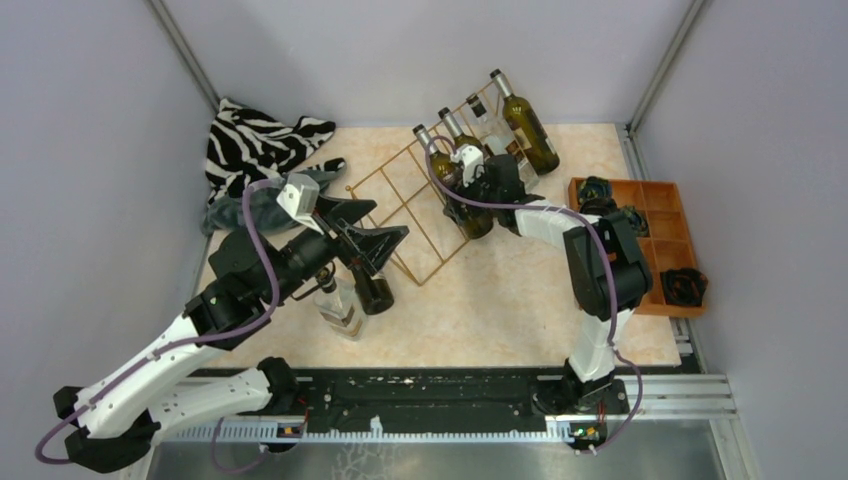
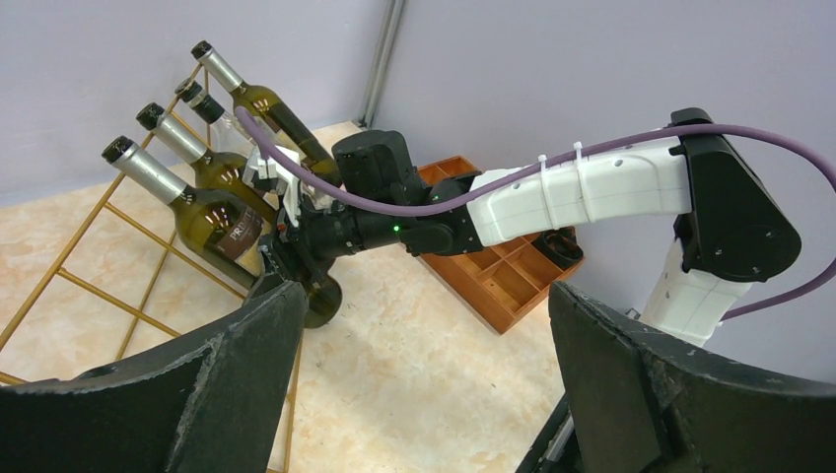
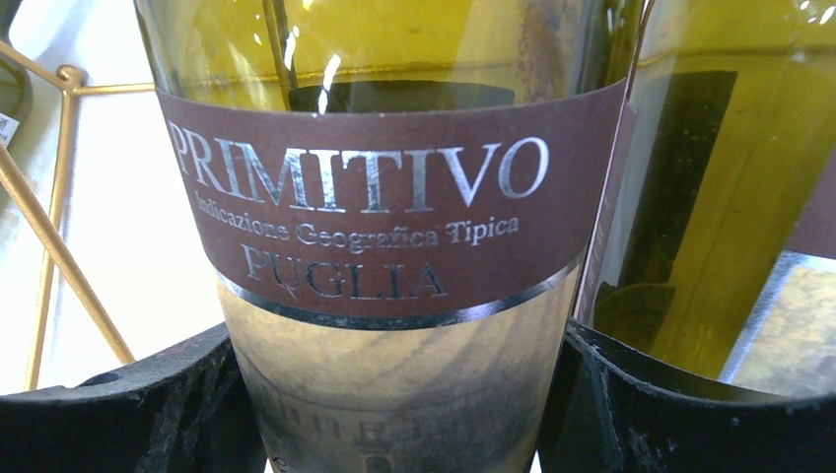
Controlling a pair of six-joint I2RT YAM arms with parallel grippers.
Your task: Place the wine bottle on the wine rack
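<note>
the wine bottle (image 3: 394, 197), green glass with a brown "primitivo puglia" label, lies slanted on the gold wire wine rack (image 1: 400, 200) with its neck raised toward the back wall. it is the leftmost of a row of bottles there. the right pincer (image 3: 399, 394) is clenched around its lower body, one finger on either side of the glass below the label. the other racked bottles (image 1: 528, 130) lie just beside it on the right. near the rack's front corner, the left pincer (image 1: 372, 228) hovers with its fingers spread wide and holds nothing, above a clear bottle (image 1: 338, 305) and a dark bottle (image 1: 375, 290) on the table (image 1: 500, 310). an orange tray (image 1: 665, 250) sits at the right, a zebra-striped cloth (image 1: 260, 145) at the back left.
</note>
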